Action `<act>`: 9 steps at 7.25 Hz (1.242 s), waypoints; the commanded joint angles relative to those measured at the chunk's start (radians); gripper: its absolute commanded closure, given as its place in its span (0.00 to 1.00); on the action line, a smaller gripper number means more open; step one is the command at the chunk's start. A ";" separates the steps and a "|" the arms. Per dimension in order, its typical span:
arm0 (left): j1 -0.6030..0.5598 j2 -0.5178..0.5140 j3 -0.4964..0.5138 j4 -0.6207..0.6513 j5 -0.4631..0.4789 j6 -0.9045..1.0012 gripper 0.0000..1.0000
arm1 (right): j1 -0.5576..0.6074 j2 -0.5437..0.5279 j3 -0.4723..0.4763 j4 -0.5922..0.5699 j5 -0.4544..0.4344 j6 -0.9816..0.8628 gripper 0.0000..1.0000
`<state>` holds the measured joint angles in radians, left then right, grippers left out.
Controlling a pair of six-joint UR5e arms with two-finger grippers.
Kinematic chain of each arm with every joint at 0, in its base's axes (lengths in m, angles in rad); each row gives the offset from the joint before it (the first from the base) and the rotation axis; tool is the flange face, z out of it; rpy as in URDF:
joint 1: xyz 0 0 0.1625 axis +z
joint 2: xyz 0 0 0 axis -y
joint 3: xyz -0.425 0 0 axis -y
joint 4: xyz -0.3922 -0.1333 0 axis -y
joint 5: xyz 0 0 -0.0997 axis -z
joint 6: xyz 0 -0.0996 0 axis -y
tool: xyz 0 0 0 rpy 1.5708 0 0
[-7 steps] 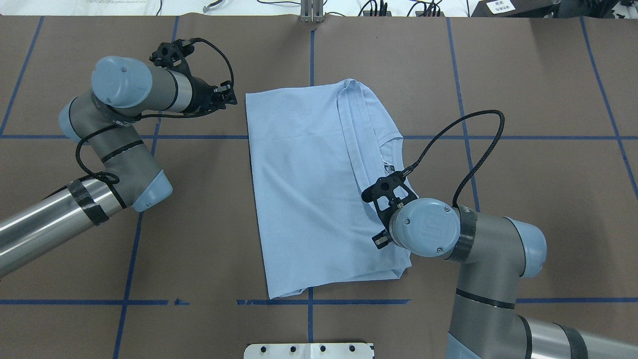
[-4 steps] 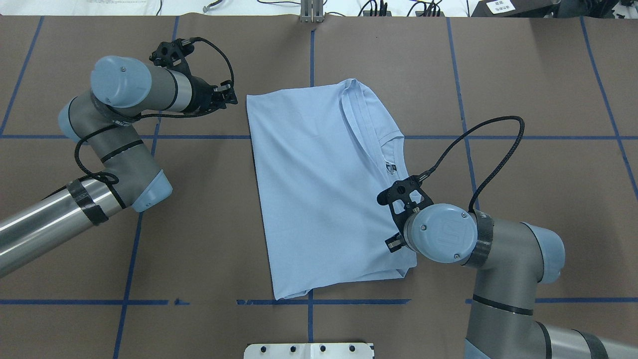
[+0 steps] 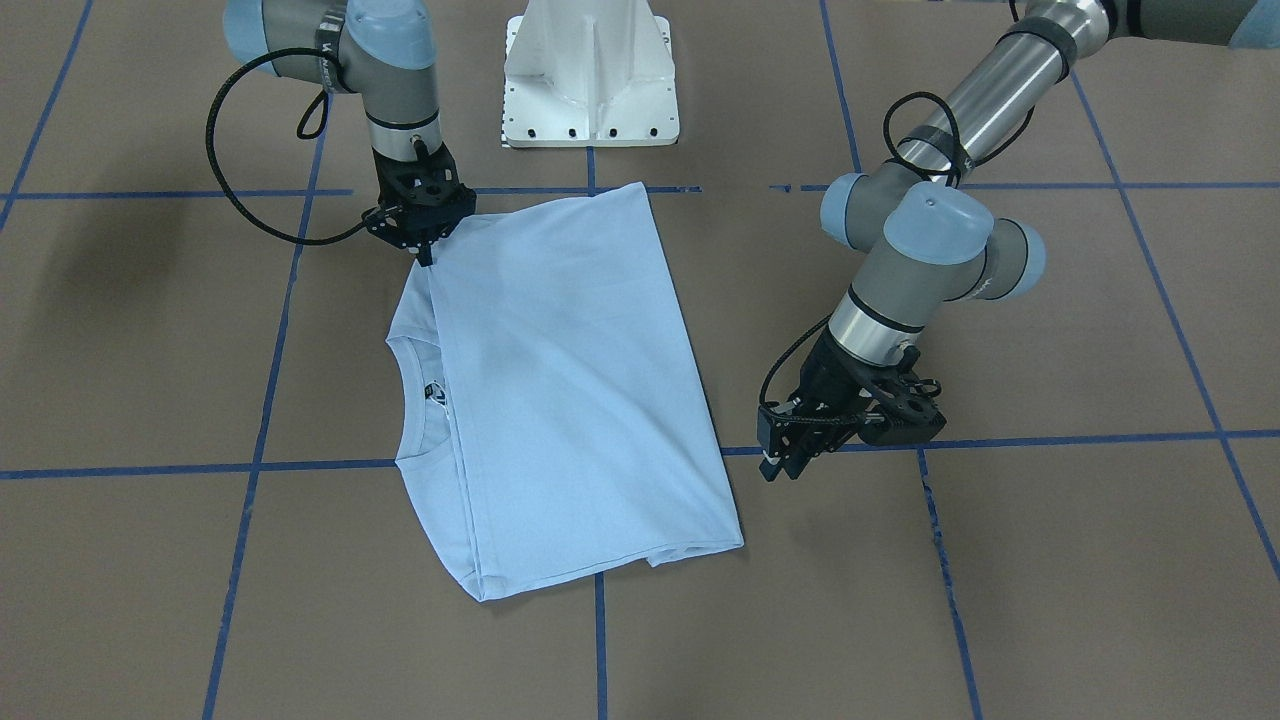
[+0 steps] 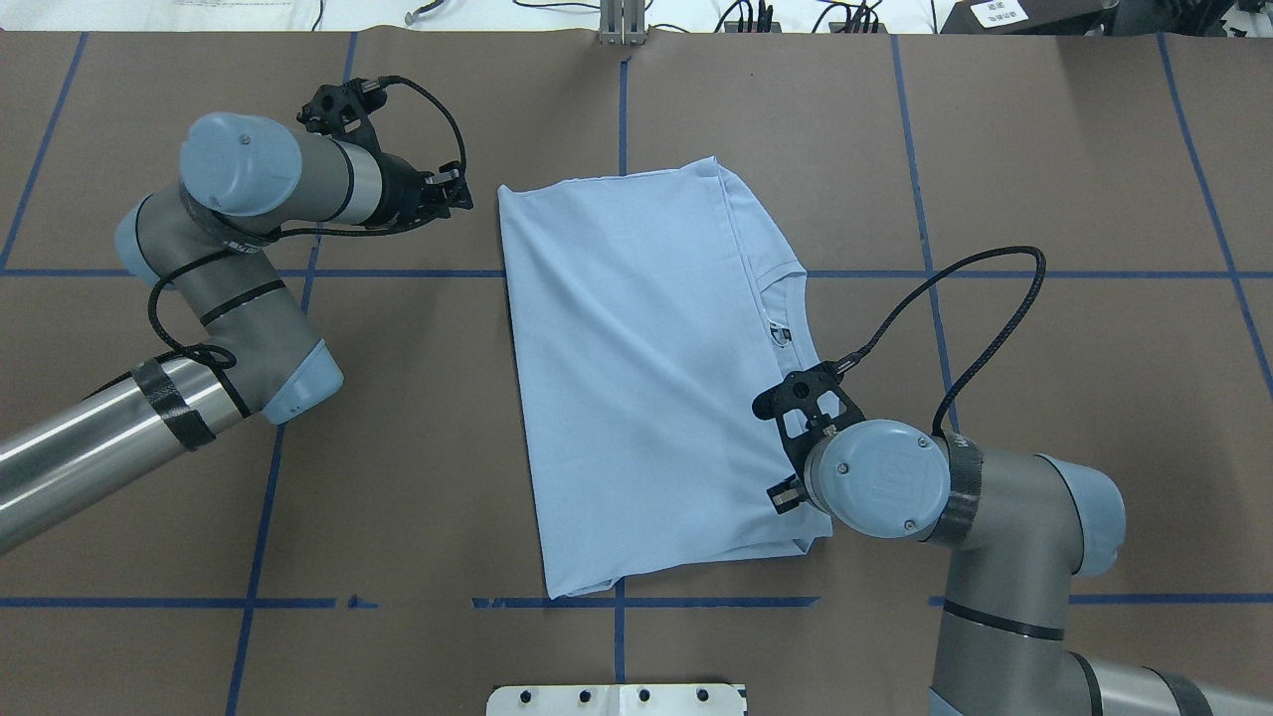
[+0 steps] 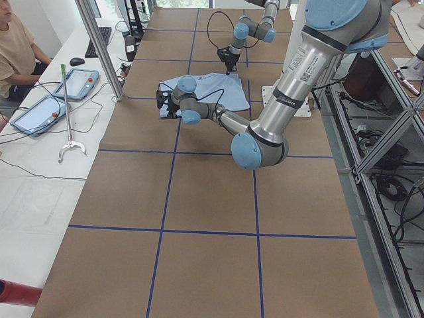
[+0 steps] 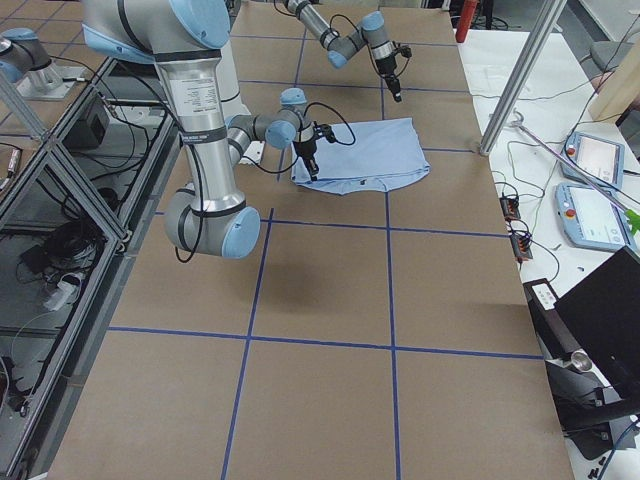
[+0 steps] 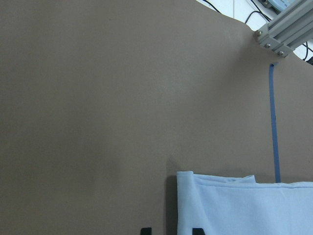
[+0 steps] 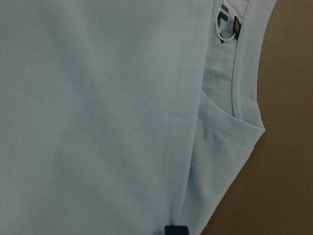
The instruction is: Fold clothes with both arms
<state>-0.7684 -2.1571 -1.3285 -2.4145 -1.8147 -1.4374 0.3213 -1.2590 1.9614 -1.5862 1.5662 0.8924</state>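
Observation:
The light blue T-shirt lies folded lengthwise on the brown table, with its collar and neck label showing at the side toward my right arm. My right gripper points straight down and is shut on the folded layer's edge near the shirt's corner closest to the robot. One black fingertip shows on that seam in the right wrist view. My left gripper is open and empty. It hovers just beside the shirt's far corner, apart from it.
The white pedestal base stands at the robot's side of the table. An aluminium post and cables sit at the far edge. Blue tape lines cross the table. An operator sits beyond the far edge.
My right gripper has moved to the right and slightly toward the robot, drawing the folded layer's edge with it. The shirt has shifted a little. The left arm has not moved.

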 commanded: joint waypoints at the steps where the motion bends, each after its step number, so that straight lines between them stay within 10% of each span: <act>1: 0.000 0.000 0.000 0.000 0.000 0.002 0.60 | 0.001 0.004 0.031 -0.001 0.003 0.058 0.36; 5: 0.000 -0.001 -0.020 0.002 -0.003 0.003 0.61 | -0.076 0.000 0.005 0.109 -0.014 0.833 0.17; 9: -0.002 0.009 -0.097 0.015 -0.072 -0.003 0.61 | -0.077 0.001 -0.013 0.109 -0.015 0.907 0.13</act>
<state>-0.7697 -2.1513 -1.4183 -2.3999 -1.8837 -1.4396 0.2435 -1.2572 1.9493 -1.4778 1.5511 1.7848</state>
